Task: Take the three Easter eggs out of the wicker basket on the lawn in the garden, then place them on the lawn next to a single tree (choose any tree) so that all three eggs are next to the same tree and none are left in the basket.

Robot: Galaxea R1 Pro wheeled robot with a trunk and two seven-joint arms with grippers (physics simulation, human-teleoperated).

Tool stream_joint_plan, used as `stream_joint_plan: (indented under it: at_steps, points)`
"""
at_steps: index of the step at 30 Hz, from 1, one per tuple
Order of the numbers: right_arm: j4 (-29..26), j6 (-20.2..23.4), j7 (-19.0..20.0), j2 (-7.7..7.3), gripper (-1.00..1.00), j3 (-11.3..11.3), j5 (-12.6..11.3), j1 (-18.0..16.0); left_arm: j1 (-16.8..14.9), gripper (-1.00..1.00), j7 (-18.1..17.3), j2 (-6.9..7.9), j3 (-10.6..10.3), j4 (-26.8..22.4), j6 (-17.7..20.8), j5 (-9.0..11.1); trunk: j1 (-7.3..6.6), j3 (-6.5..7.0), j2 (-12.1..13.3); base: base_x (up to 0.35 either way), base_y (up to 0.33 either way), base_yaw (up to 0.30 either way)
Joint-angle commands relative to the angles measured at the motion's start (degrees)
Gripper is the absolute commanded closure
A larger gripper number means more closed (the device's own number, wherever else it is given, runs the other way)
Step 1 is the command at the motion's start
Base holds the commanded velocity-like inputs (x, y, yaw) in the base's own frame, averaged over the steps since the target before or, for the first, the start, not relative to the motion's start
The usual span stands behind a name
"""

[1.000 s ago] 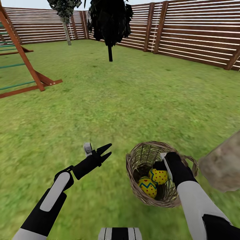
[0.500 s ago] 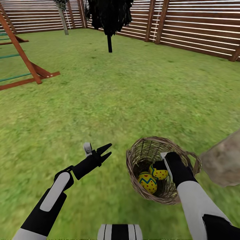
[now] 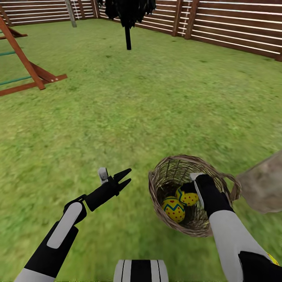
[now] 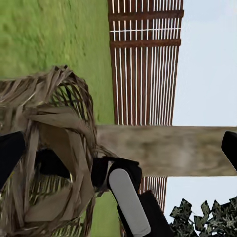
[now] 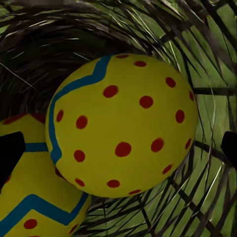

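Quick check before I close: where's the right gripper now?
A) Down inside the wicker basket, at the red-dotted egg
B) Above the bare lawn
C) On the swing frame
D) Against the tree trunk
A: the right gripper reaches into the wicker basket, with the red-dotted egg between its fingertips.

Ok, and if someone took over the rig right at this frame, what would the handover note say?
Left gripper: open, empty, over the lawn left of the wicker basket.
Right gripper: open, down inside the basket, fingertips either side of the dotted egg, not closed on it.
Things: dotted egg and zigzag egg lie side by side in the basket; third egg on the lawn at the right. Tree trunk stands just right of the basket.
Done: one egg out of the basket, on the lawn near the trunk.
Left: grasp the two eggs in the basket, set both beside that trunk.
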Motion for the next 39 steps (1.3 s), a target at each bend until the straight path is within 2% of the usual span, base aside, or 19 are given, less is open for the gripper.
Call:
stream_joint_plan:
  at_steps: [1, 12, 17, 36, 37, 39]
  points:
    - [-0.11, 0.20, 0.50, 0.06, -1.00, -0.28, 0.58, -0.17, -0.03, -1.00, -0.04, 0.04, -0.05, 0.01, 0.17, 0.28, 0.01, -0.27, -0.03, 0.000, 0.000, 0.000]
    - [-0.48, 0.15, 0.33, 0.04, -1.00, -0.31, 0.85, -0.43, -0.03, -1.00, -0.04, 0.04, -0.05, 0.01, 0.17, 0.28, 0.30, -2.70, -0.18, 0.000, 0.000, 0.000]
    - [-0.55, 0.24, 0.52, -0.22, -1.00, -0.22, 0.53, -1.35, 0.52, -1.00, -0.20, -0.05, 0.23, 0.30, 0.12, 0.38, 0.30, -2.70, -0.18, 0.000, 0.000, 0.000]
    - [-0.48, 0.58, 0.35, 0.05, -1.00, -0.30, 0.47, -2.00, 0.67, -1.00, -0.21, -0.05, 0.40, 0.61, 0.17, 0.45, 0.79, -6.91, -0.43, 0.000, 0.000, 0.000]
    - [-0.52, 0.59, 0.39, 0.07, 1.00, -0.34, 0.51, -2.00, 0.67, -1.00, -0.21, -0.05, 0.42, 0.61, 0.17, 0.45, 0.82, -7.13, -0.45, 0.000, 0.000, 0.000]
    - [-0.48, 0.59, 0.43, 0.05, 1.00, -0.33, 0.46, -2.00, 0.67, -1.00, -0.23, -0.05, 0.41, 0.60, 0.16, 0.50, 0.82, -7.13, -0.45, 0.000, 0.000, 0.000]
